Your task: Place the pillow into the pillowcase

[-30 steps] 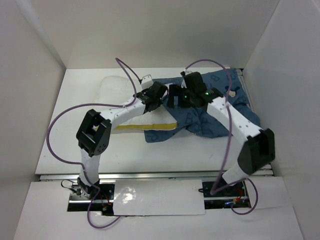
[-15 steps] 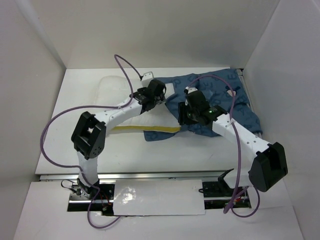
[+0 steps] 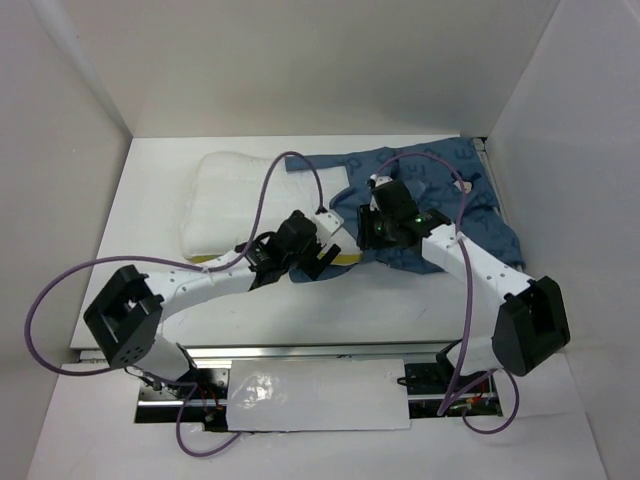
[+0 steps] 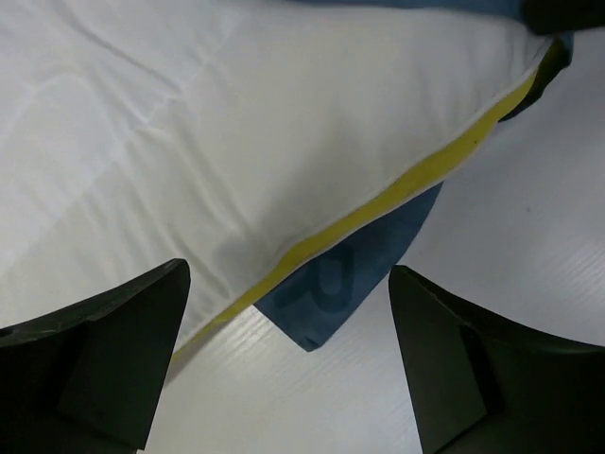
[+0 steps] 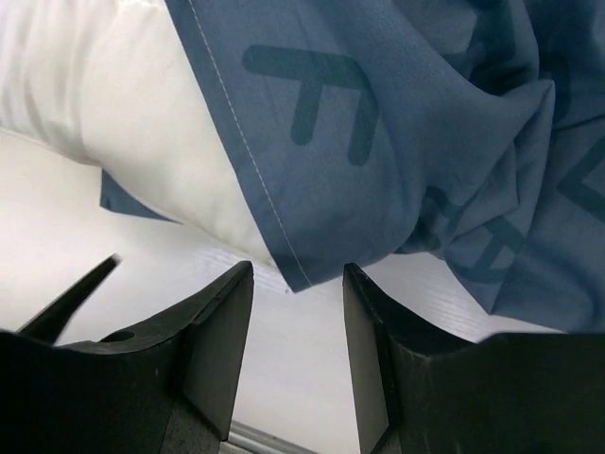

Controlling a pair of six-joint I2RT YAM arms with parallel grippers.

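Observation:
The white pillow lies at the back left of the table, its right end tucked into the dark blue pillowcase, which is bunched at the right. My left gripper hovers open over the pillow's near edge. In the left wrist view the pillow shows its yellow piping, a pillowcase corner pokes out beneath it, and the left gripper holds nothing. My right gripper is open at about half width, and the hem corner of the pillowcase hangs just between its tips, ungripped, over the pillow.
White walls enclose the table on the left, on the right and at the back. Purple cables loop over the pillow and the arms. A metal rail runs along the near edge.
My left gripper has opened and drawn back from the pillow's top to its near edge. My right gripper has moved nearer and down to the pillowcase hem, its jaws narrowing.

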